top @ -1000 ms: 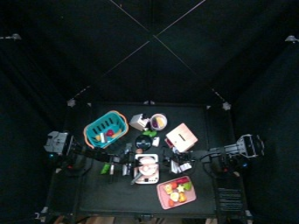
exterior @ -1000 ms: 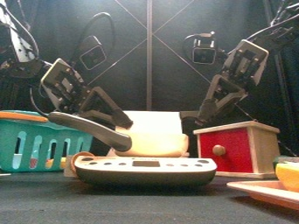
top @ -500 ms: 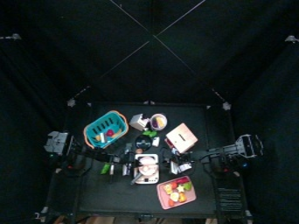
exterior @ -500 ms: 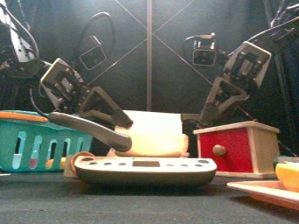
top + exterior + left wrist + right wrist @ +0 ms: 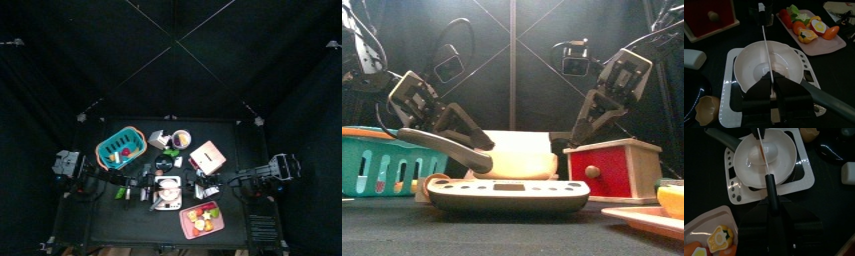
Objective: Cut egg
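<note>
Both claws hover over the white bowl (image 5: 767, 65) on the scale (image 5: 731, 102) near the surface's middle. The left claw (image 5: 771, 92) is clamped on a knife (image 5: 764, 50), the right claw (image 5: 771, 203) on a dark-handled tool (image 5: 765, 158). A white egg shows in the bowl, and cutting seems not yet begun; next, the blade must lower.

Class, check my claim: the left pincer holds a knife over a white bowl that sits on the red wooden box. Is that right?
Not quite. The left pincer does hold the knife over the white bowl, but the bowl sits on a white scale, as the left wrist view shows. The red box stands apart.

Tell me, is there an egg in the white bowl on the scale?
Yes, in the right wrist view the white bowl on the scale holds a white egg under the knife.
</note>
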Robot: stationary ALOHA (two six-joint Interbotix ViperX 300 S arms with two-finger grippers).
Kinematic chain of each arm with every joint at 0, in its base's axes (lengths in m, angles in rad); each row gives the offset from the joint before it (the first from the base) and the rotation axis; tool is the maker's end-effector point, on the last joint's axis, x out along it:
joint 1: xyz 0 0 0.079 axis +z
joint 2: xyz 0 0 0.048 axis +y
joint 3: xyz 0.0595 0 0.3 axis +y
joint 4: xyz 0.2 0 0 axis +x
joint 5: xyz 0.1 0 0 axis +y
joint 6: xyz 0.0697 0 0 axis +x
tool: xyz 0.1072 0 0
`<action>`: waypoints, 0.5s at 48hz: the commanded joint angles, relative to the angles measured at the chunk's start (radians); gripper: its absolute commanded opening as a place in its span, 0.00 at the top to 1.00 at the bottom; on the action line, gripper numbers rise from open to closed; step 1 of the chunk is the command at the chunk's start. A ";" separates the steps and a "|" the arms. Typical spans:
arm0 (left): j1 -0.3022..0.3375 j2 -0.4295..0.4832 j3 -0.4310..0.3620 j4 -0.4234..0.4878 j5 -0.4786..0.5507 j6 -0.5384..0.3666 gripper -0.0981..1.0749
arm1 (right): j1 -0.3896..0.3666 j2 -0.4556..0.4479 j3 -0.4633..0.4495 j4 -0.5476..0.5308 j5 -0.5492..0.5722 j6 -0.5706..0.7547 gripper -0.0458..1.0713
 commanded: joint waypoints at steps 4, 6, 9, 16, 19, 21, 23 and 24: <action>-0.017 0.003 0.002 0.003 0.028 0.000 0.58 | -0.006 -0.011 -0.005 0.002 0.002 0.005 0.53; -0.017 0.003 0.000 0.000 0.037 0.000 0.58 | -0.006 -0.009 -0.005 0.002 0.002 0.005 0.53; -0.017 0.003 -0.002 -0.002 0.043 0.000 0.58 | -0.006 -0.008 -0.005 0.003 0.002 0.005 0.53; -0.015 0.003 -0.002 -0.005 0.048 0.002 0.58 | -0.006 -0.006 -0.005 0.003 0.000 0.005 0.53; -0.017 0.003 -0.002 -0.006 0.048 0.002 0.58 | -0.006 -0.006 -0.006 0.002 -0.003 0.005 0.53; -0.017 0.003 -0.002 -0.005 0.048 0.002 0.58 | -0.006 -0.006 -0.005 0.003 -0.005 0.005 0.53; -0.017 0.003 -0.002 -0.005 0.049 0.002 0.58 | -0.006 -0.006 -0.005 0.003 -0.006 0.005 0.53; -0.017 0.003 -0.002 -0.005 0.048 0.002 0.58 | -0.006 -0.006 -0.005 0.003 -0.005 0.005 0.53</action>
